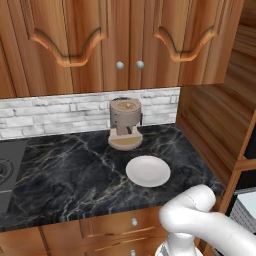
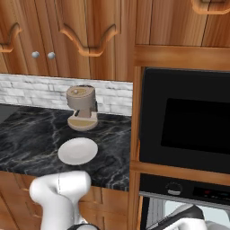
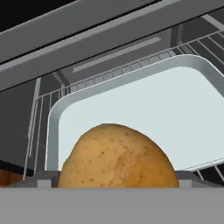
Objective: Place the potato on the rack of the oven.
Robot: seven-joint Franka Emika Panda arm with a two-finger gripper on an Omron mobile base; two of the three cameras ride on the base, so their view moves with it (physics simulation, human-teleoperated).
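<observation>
In the hand view the potato (image 3: 118,157) sits large at the bottom edge, between the fingers' positions; the fingertips are hidden, so whether the jaws clamp it cannot be told. Beyond it a pale tray (image 3: 144,111) rests on the rack (image 3: 41,113) inside the oven (image 2: 184,121). A white plate (image 1: 148,171) lies on the dark counter (image 1: 70,175) before the coffee machine (image 1: 125,124).

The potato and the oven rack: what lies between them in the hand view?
In the hand view a pale tray sits on the rack, directly beyond the potato held at the gripper.
</observation>
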